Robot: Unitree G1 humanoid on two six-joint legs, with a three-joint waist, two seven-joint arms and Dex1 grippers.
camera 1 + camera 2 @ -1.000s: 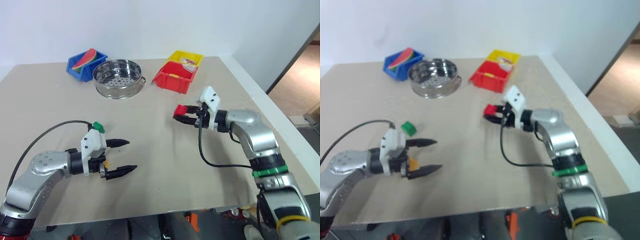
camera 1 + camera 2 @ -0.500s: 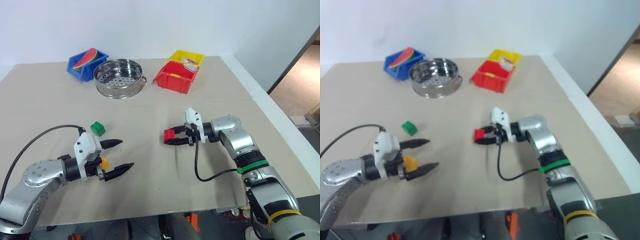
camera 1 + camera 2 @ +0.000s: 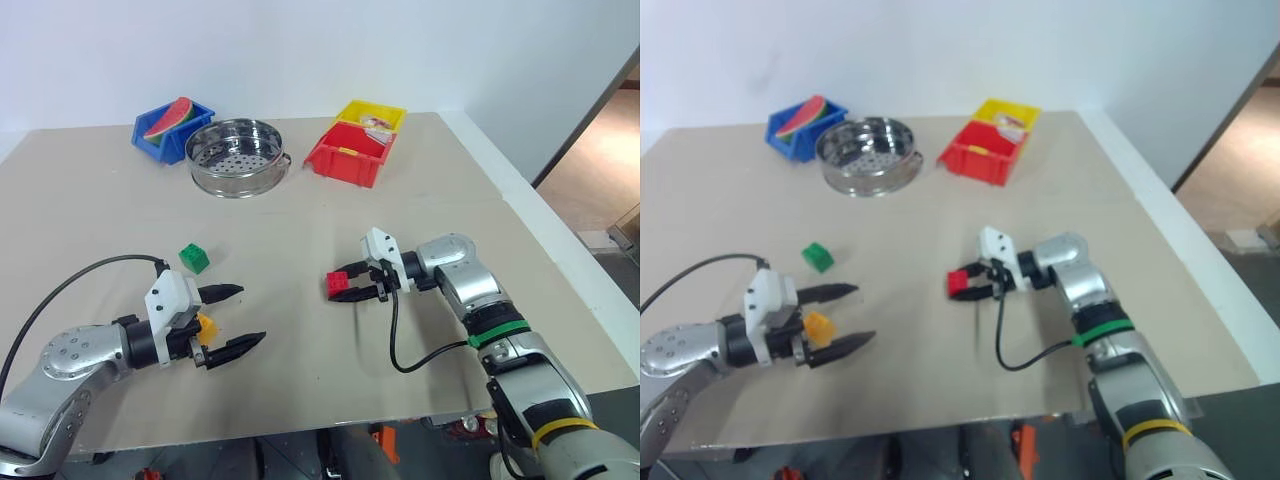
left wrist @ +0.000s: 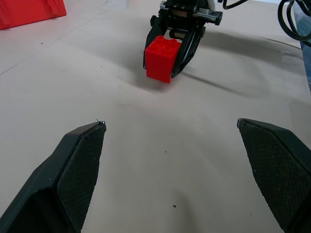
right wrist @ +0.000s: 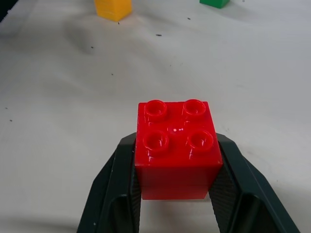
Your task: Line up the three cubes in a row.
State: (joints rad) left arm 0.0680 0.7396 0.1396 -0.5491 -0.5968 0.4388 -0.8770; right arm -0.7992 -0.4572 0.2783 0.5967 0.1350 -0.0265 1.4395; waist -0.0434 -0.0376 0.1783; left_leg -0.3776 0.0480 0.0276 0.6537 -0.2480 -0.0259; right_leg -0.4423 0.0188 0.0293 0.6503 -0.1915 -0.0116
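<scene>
1. Note that the right gripper (image 3: 352, 287) has carried the red cube (image 3: 338, 284) down and toward the table's (image 3: 300, 380) middle; its fingers stay clamped on the cube, low over the surface.
2. Observe the left gripper (image 3: 232, 319): fingers spread wide, holding nothing, just beside the yellow cube (image 3: 817, 324).
3. Locate the green cube (image 3: 194, 258) nearby, farther from you.
4. Judge the red cube ready to set down; the row remains unformed.
</scene>
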